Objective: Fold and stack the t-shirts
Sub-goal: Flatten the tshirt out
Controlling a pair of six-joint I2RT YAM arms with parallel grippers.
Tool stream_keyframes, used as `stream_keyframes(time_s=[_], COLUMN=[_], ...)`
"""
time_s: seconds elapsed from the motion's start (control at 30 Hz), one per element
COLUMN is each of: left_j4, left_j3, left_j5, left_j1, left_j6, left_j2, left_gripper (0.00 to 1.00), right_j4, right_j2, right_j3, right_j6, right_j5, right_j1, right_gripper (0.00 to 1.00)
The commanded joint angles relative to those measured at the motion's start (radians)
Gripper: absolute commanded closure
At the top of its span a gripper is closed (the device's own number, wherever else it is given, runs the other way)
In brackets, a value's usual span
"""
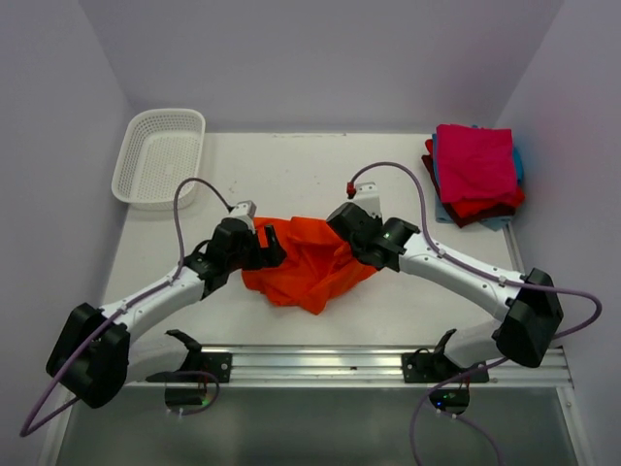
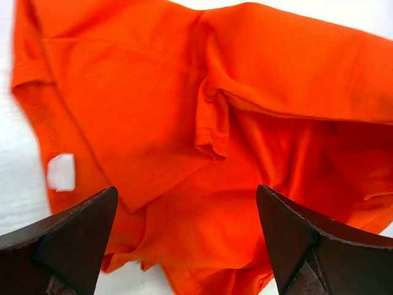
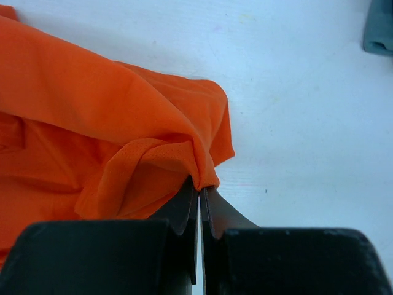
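Note:
A bright orange t-shirt [image 1: 306,267] lies crumpled mid-table between both arms. My left gripper [image 1: 270,245] is at its left edge, jaws wide open. In the left wrist view the open left gripper [image 2: 187,189] hovers over the rumpled orange t-shirt [image 2: 153,92], holding nothing; a white tag [image 2: 61,172] shows. My right gripper [image 1: 347,233] is at the shirt's right side. In the right wrist view the right gripper [image 3: 199,187] is shut on a pinched fold of the orange t-shirt [image 3: 92,110]. Folded t-shirts are stacked [image 1: 475,175] at back right, magenta-pink on top.
A white lattice basket [image 1: 158,157] stands at the back left of the table. A metal rail [image 1: 320,361] with the arm bases runs along the near edge. A corner of light blue cloth [image 3: 379,27] shows at the top right of the right wrist view.

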Motion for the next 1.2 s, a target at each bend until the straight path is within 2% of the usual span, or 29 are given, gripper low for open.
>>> stream_keyframes(time_s=[0.0, 0.17, 0.27, 0.3, 0.37, 0.4, 0.6, 0.7, 0.77, 0.87, 0.93, 1.17], left_j4=[0.106, -0.04, -0.084, -0.098, -0.112, -0.121, -0.12, -0.117, -0.112, -0.1, -0.1, -0.114], left_j3=[0.089, 0.18, 0.2, 0.203, 0.208, 0.212, 0.232, 0.24, 0.24, 0.234, 0.234, 0.258], left_j5=[0.08, 0.102, 0.105, 0.088, 0.088, 0.086, 0.048, 0.031, 0.024, 0.023, -0.01, -0.113], left_j1=[-0.004, -0.006, -0.012, -0.013, -0.015, -0.016, -0.032, -0.032, -0.032, -0.033, -0.032, -0.033], left_j6=[0.097, 0.146, 0.163, 0.172, 0.186, 0.195, 0.21, 0.206, 0.2, 0.197, 0.19, 0.164], left_j2=[0.072, 0.223, 0.259, 0.272, 0.316, 0.335, 0.453, 0.484, 0.482, 0.474, 0.465, 0.257], left_gripper=[0.05, 0.23, 0.31, 0.39, 0.46, 0.56, 0.86, 0.9, 0.89, 1.0, 1.0, 1.0], right_j4=[-0.03, -0.03, -0.03, -0.03, -0.021, -0.018, -0.016, -0.018, -0.015, -0.007, -0.002, 0.013], right_j2=[-0.068, -0.112, -0.118, -0.115, -0.109, -0.108, -0.117, -0.14, -0.149, -0.163, -0.166, -0.157], right_j3=[-0.039, -0.069, -0.069, -0.069, -0.07, -0.073, -0.079, -0.092, -0.105, -0.122, -0.127, -0.158], right_j6=[0.115, 0.133, 0.132, 0.133, 0.138, 0.141, 0.158, 0.158, 0.158, 0.159, 0.159, 0.164], right_j5=[0.104, 0.117, 0.125, 0.125, 0.121, 0.118, 0.122, 0.128, 0.131, 0.13, 0.128, 0.137], right_j1=[0.004, 0.002, 0.002, 0.002, 0.002, 0.004, 0.002, 0.002, 0.004, 0.002, 0.002, 0.001], right_gripper=[1.0, 1.0, 1.0, 1.0, 1.0, 1.0, 1.0, 1.0, 1.0, 1.0, 1.0, 1.0])
